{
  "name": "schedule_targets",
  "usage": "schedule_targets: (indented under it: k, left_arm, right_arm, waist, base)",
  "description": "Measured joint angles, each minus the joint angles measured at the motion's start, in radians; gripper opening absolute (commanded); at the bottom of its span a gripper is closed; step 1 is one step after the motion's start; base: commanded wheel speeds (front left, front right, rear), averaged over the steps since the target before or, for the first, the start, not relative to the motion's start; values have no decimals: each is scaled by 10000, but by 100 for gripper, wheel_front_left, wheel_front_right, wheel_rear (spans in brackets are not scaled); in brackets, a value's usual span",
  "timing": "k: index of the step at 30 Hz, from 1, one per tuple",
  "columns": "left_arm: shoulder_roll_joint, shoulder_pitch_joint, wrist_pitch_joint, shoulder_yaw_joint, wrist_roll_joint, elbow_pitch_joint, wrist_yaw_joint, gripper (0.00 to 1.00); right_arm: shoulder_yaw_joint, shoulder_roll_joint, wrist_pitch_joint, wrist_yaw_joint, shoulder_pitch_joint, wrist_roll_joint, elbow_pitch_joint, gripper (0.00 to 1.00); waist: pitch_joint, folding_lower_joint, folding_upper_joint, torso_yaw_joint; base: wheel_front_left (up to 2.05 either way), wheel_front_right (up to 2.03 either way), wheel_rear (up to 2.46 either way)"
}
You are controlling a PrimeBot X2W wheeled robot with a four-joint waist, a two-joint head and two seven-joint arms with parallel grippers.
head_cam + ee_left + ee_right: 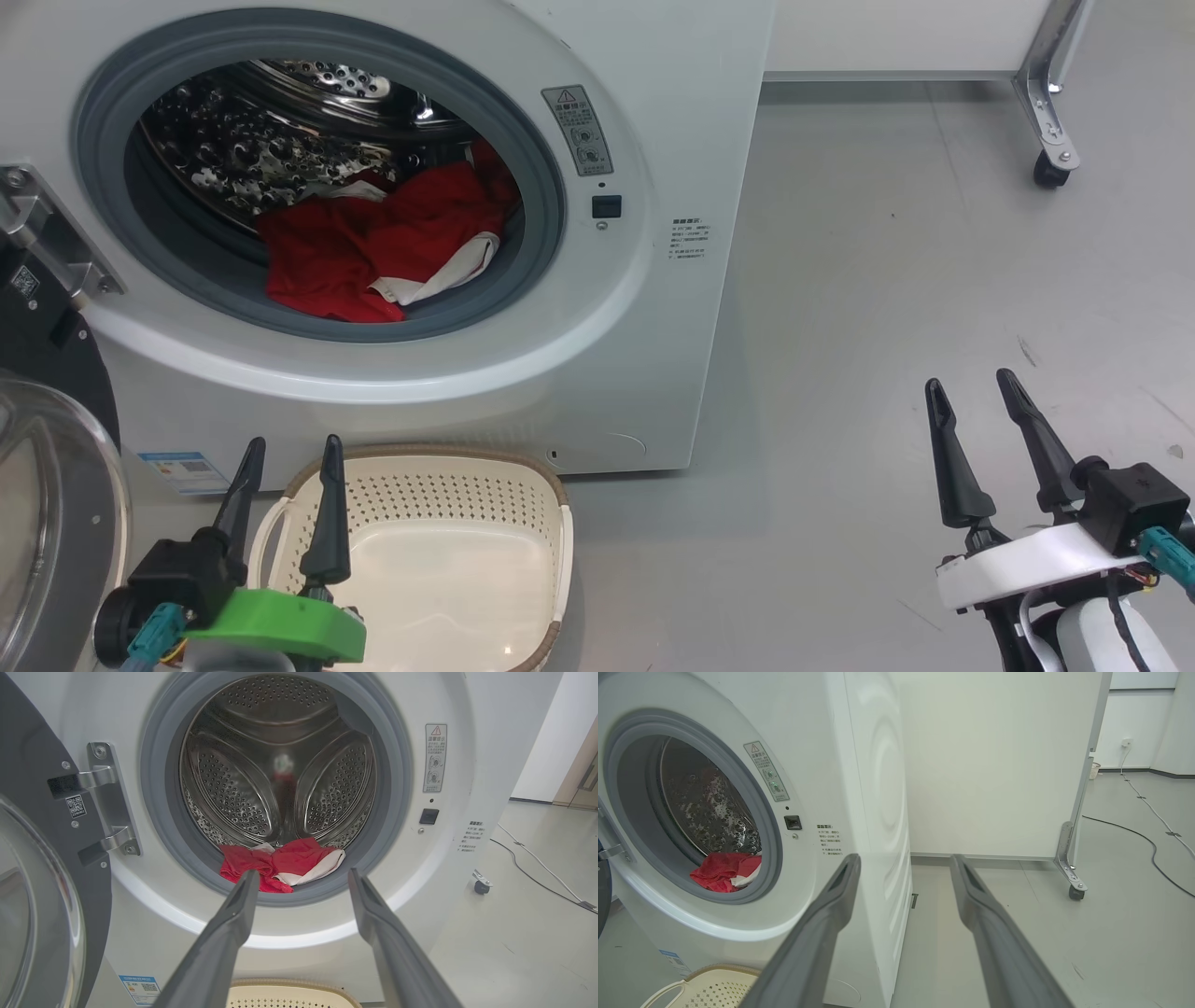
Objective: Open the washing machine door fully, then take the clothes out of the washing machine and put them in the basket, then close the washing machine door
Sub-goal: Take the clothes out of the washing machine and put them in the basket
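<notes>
The white washing machine (653, 308) stands with its door (47, 523) swung open at the far left, black rim and glass bowl showing. Red clothes (373, 247) with white trim lie at the front of the steel drum, against the grey seal (280, 868) (721, 875). The cream basket (439, 560) sits on the floor in front of the machine. My left gripper (289, 453) hovers open over the basket's left side, nothing between its fingers (233, 919). My right gripper (971, 383) is open over the bare floor to the machine's right, its fingers (831, 905) pointing past the machine's corner.
A white partition on a metal foot with a caster (1050, 173) stands behind the machine to the right. A dark cable (1148, 844) runs across the grey floor farther right. The door hinge (110, 798) is on the machine's left.
</notes>
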State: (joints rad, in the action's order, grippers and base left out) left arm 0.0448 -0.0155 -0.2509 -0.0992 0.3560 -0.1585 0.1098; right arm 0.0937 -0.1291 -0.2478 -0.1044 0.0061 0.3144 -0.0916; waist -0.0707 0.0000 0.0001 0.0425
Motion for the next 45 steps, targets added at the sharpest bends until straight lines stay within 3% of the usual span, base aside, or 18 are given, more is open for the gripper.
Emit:
schedule_targets:
  k: [38, 45]
  left_arm:
    - [0, -4, 0, 25, -79, -10, 6, 100]
    - [50, -54, 12, 17, -449, -13, -259, 100]
  right_arm:
    - [-109, 73, 0, -81, -3, -38, 153, 100]
    - [92, 54, 0, -90, -12, -92, 249, 100]
  waist:
    - [-451, 0, 0, 68]
    - [-1014, 0, 0, 159]
  base:
    - [0, 0, 0]
    - [0, 0, 0]
